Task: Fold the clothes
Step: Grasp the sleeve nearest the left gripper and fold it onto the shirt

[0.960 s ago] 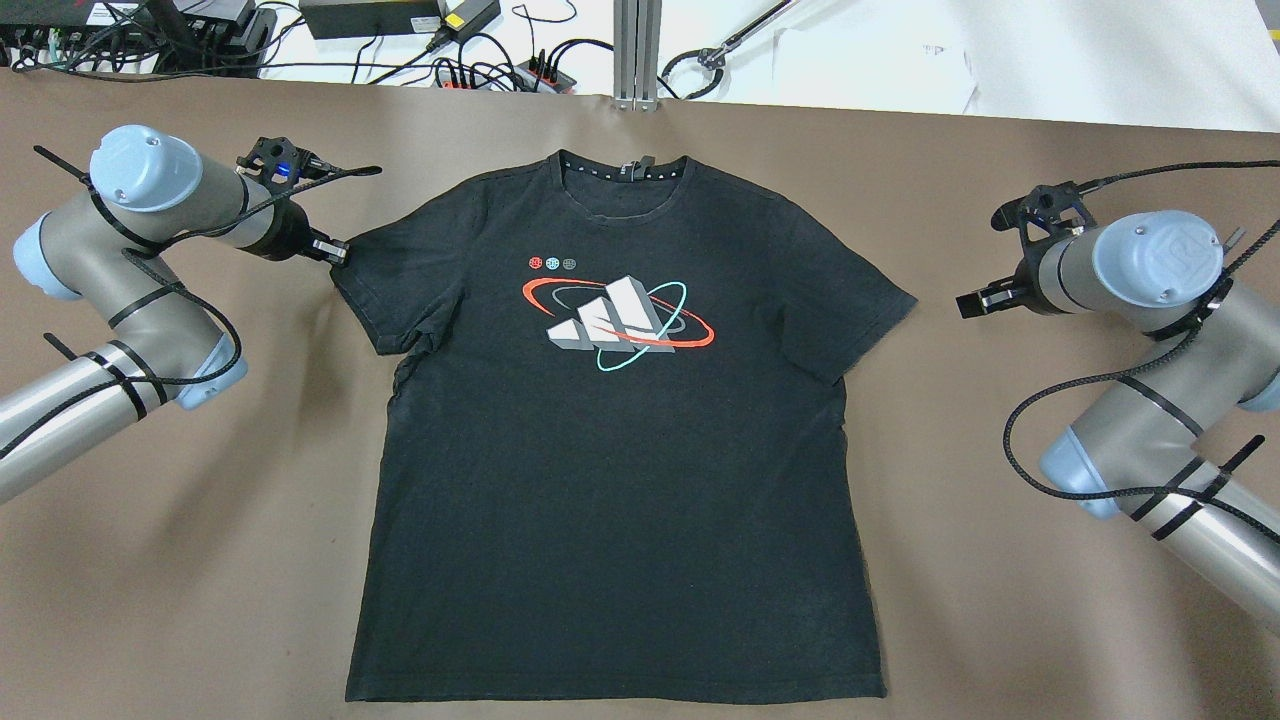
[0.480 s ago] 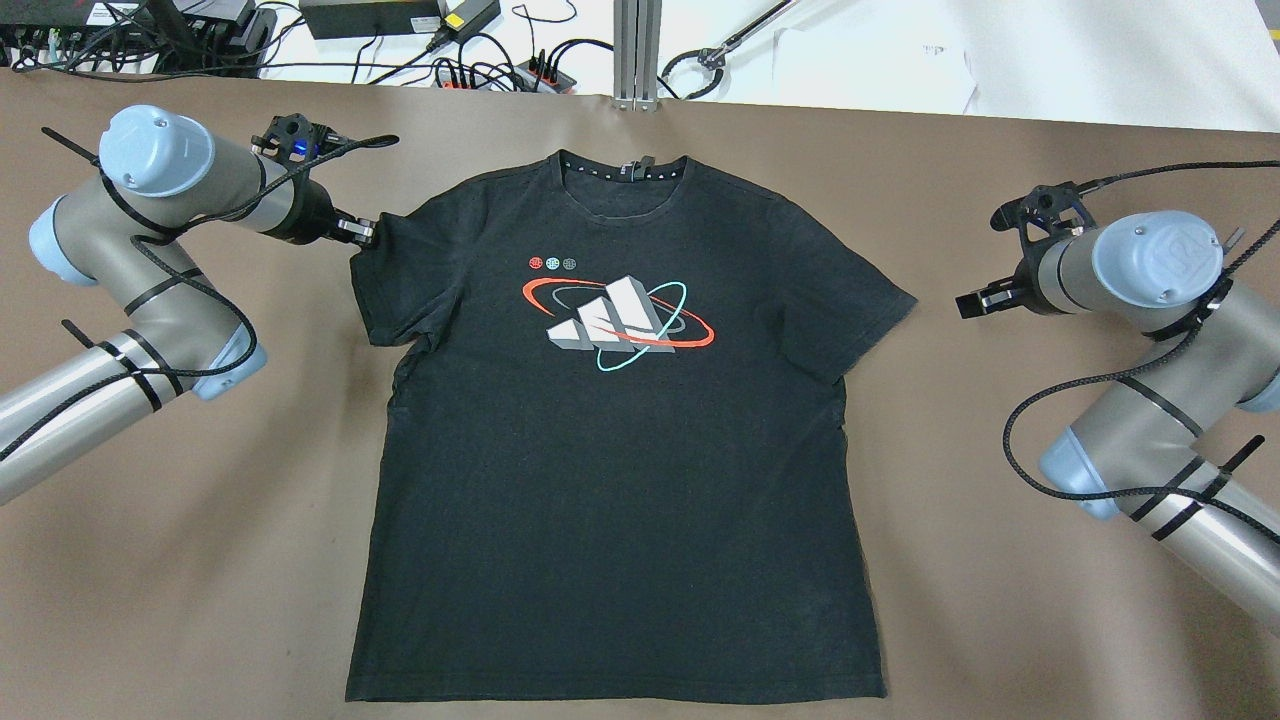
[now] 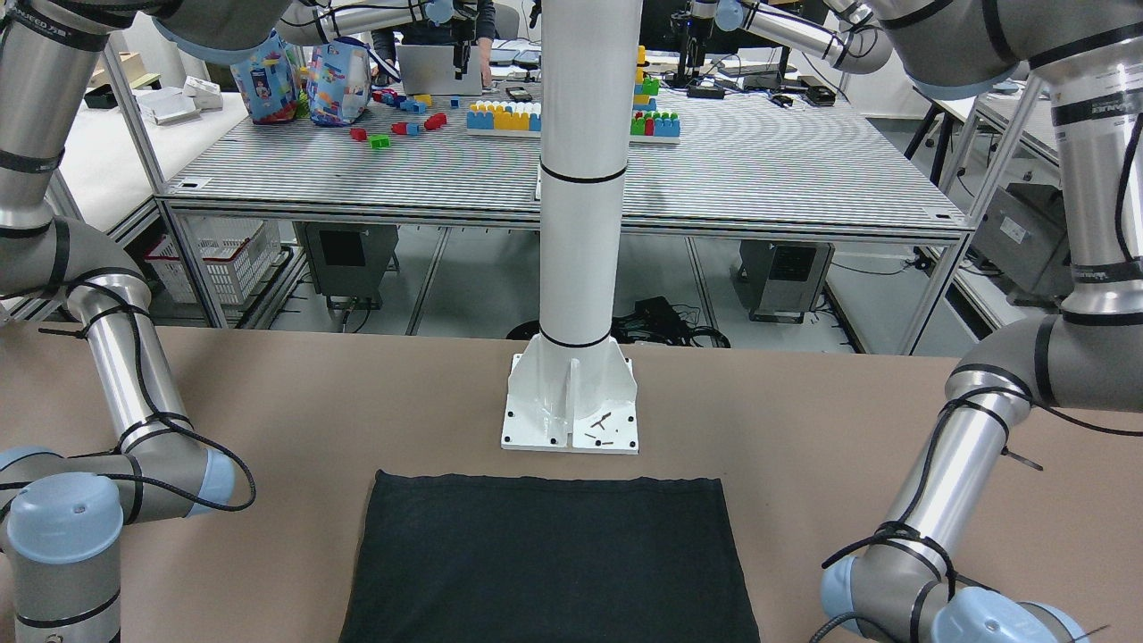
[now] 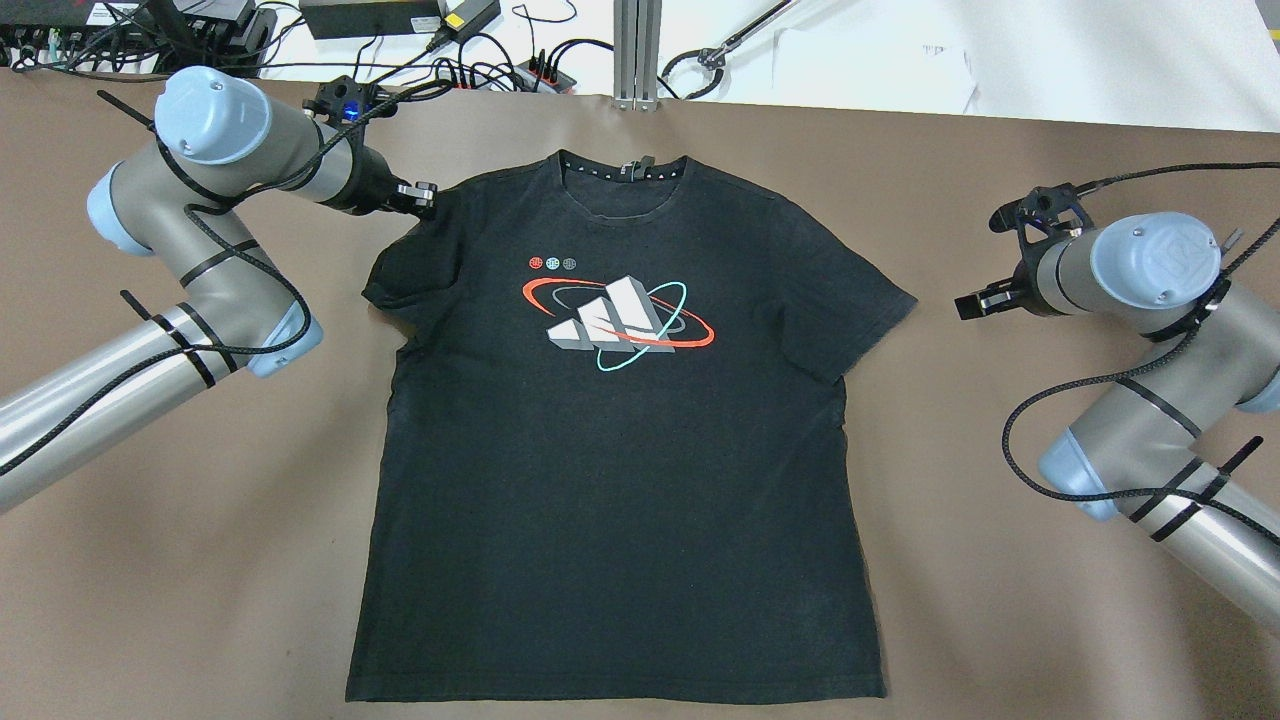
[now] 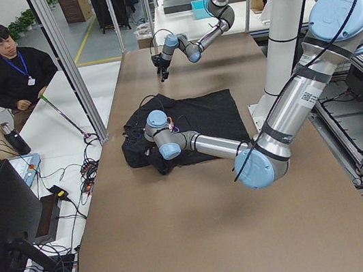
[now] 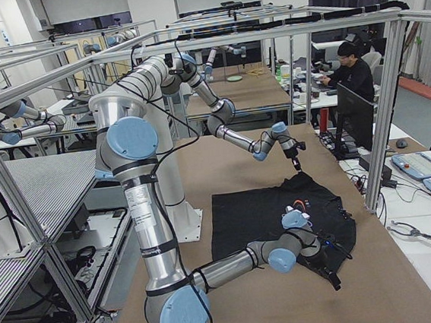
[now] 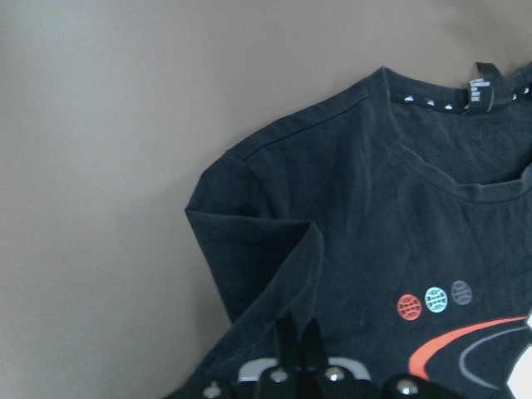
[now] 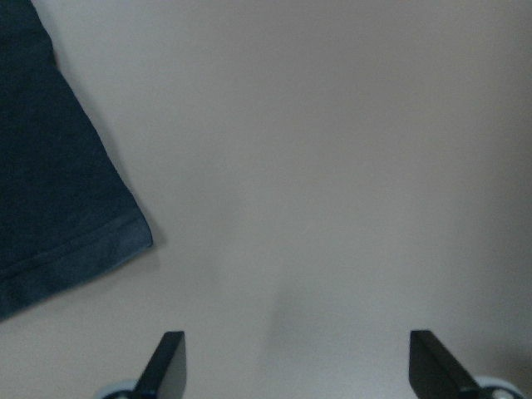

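Observation:
The clothes are one black T-shirt [image 4: 620, 450] with a red, teal and grey chest print, lying flat and face up on the brown table [image 4: 150, 560]. Its collar points to the far edge. My left gripper [image 4: 425, 195] is shut on the shirt's left sleeve and holds it lifted inward over the shoulder; the left wrist view shows the sleeve hem [image 7: 303, 266] doubled over above the gripper [image 7: 299, 328]. My right gripper [image 4: 968, 303] hangs open just outside the other sleeve [image 8: 50, 191], its fingers [image 8: 170, 357] wide apart over bare table.
The white pillar's base [image 3: 571, 402] stands just behind the shirt's bottom hem [image 3: 545, 482]. Cables and power strips [image 4: 480, 70] and an aluminium post [image 4: 636, 55] line the far edge. A person [image 5: 14, 62] stands beyond the table.
My left gripper has travelled right and toward the far edge, dragging the sleeve with it, so the sleeve now bunches inward over the shoulder. The right arm has stayed put.

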Robot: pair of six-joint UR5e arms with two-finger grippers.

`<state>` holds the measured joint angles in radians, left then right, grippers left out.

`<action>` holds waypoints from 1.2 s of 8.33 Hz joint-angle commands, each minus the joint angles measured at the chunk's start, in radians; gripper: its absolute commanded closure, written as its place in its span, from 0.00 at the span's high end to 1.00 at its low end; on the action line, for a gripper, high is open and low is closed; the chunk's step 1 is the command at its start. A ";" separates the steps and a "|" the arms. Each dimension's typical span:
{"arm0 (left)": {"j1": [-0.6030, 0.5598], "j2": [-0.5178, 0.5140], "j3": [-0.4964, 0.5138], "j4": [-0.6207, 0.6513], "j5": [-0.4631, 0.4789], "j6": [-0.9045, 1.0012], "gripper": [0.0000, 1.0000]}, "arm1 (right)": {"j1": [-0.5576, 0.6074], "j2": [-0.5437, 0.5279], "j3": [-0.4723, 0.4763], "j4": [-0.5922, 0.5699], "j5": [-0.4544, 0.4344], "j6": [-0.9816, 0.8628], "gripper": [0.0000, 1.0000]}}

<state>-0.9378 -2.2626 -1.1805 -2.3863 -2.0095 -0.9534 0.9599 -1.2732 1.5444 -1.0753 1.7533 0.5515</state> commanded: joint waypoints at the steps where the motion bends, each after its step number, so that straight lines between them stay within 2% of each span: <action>1: 0.081 -0.067 -0.001 0.033 0.098 -0.082 0.00 | -0.003 0.000 0.000 0.000 0.000 0.001 0.94; 3: 0.161 -0.127 0.001 0.091 0.200 -0.125 0.00 | -0.003 0.000 -0.001 0.000 0.000 -0.001 0.94; 5: 0.204 -0.152 0.004 0.140 0.248 -0.143 0.00 | -0.009 0.000 -0.004 0.000 0.000 -0.001 0.94; 10: 0.214 -0.172 0.013 0.142 0.253 -0.148 0.00 | -0.010 0.000 -0.003 0.000 0.000 -0.001 0.94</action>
<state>-0.7242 -2.4280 -1.1635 -2.2441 -1.7555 -1.0973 0.9497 -1.2732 1.5415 -1.0753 1.7533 0.5507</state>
